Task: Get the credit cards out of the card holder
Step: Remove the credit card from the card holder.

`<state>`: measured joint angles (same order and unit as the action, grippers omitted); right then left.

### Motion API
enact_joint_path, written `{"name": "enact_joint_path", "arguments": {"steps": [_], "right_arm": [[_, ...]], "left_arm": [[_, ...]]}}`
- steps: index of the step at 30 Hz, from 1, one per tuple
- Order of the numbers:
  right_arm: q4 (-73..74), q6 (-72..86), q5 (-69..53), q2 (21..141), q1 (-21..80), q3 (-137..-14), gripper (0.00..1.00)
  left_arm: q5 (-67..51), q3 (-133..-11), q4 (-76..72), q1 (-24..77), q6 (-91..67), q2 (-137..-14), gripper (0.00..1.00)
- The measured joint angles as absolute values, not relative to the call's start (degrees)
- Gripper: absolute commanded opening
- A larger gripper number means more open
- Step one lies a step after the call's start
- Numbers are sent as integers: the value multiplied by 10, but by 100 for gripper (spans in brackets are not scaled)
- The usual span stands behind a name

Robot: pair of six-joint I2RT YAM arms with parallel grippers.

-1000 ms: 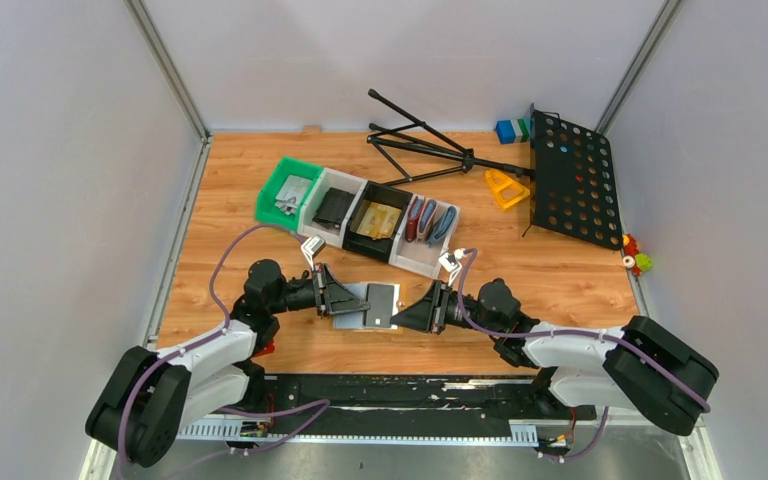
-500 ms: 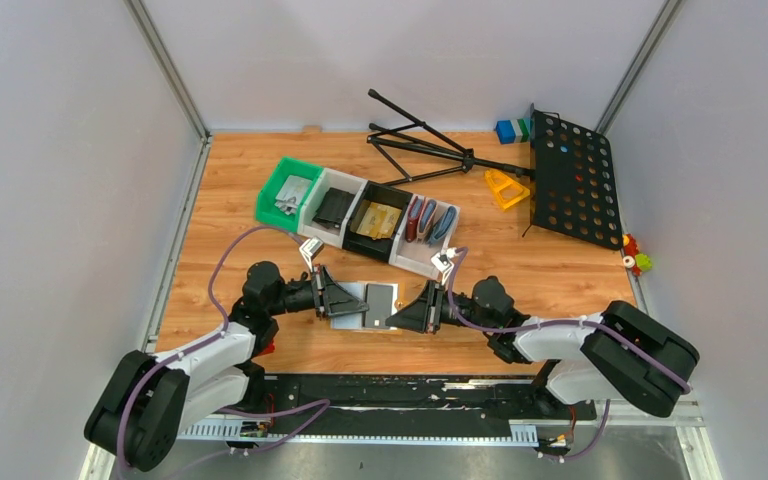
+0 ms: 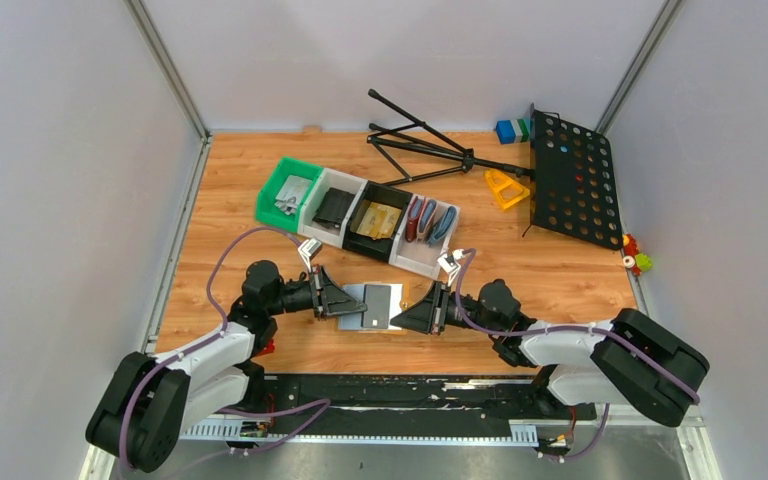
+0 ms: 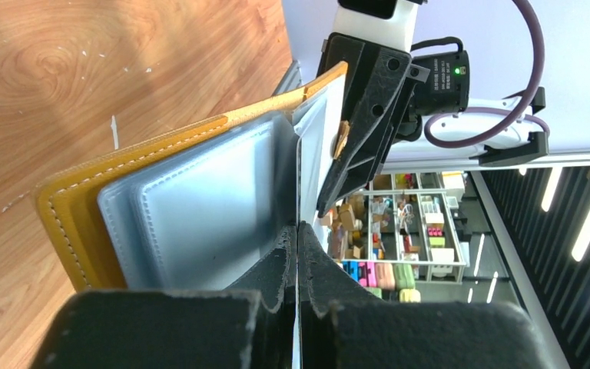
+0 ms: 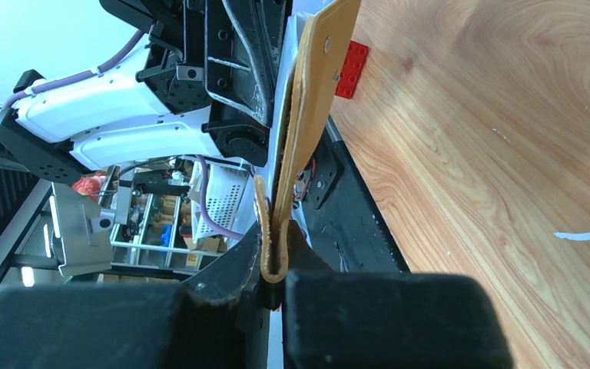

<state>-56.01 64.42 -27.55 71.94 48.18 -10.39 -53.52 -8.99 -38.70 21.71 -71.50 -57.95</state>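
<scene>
The mustard-yellow card holder (image 3: 370, 304) hangs open between my two grippers, just above the table. My left gripper (image 3: 344, 300) is shut on a thin dark grey card in it; in the left wrist view (image 4: 298, 227) the grey-blue lining (image 4: 200, 207) and mustard cover (image 4: 58, 201) spread to the left. My right gripper (image 3: 401, 316) is shut on the holder's mustard flap (image 5: 271, 231); the cover with its small stud (image 5: 326, 46) rises above the jaws (image 5: 276, 270). The dark grey card shows inside the holder. Flat gold-tan cards (image 3: 378, 220) lie in a black bin.
A row of bins (image 3: 355, 212) stands behind the grippers: green, white with a black wallet, black, white with red and blue wallets. A folded stand (image 3: 430, 150), a black perforated plate (image 3: 572, 178) and a yellow piece (image 3: 506, 188) lie at back right. A red brick (image 5: 351, 60) is near the left arm.
My right gripper has stayed in place, with the holder still held between both. The left arm has barely moved.
</scene>
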Motion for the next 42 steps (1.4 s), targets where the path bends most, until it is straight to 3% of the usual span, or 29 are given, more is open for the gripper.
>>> {"name": "enact_joint_path", "arguments": {"steps": [2, 4, 11, 13, 17, 21, 25, 31, 35, 39, 42], "right_arm": [[-560, 643, -276, 719, 482, -104, 32], [-560, 644, -278, 720, 481, -106, 41], [-569, 642, -292, 751, 480, -128, 46], [-572, 642, -294, 759, 482, -135, 40], [-584, 645, -295, 773, 484, -142, 15], [-595, 654, -295, 784, 484, -142, 1], [-609, 662, -296, 793, 484, -142, 0], [-635, 673, -297, 806, 484, -142, 4], [-651, 678, -297, 806, 484, -138, 7], [-661, 681, -296, 806, 484, -130, 8], [-665, 681, -296, 803, 483, -124, 7]], "left_arm": [[-535, -90, -390, 217, -717, -580, 0], [-535, -89, -398, 217, -722, -579, 0], [-531, -78, -427, 229, -742, -574, 0], [-526, -78, -429, 237, -744, -573, 0], [-524, -78, -437, 247, -747, -573, 0], [-524, -78, -440, 247, -747, -573, 21], [-524, -77, -449, 247, -755, -573, 26], [-525, -75, -465, 247, -769, -573, 7], [-526, -74, -472, 247, -774, -573, 0], [-530, -74, -474, 245, -777, -573, 0], [-535, -74, -474, 242, -778, -573, 6]]}}
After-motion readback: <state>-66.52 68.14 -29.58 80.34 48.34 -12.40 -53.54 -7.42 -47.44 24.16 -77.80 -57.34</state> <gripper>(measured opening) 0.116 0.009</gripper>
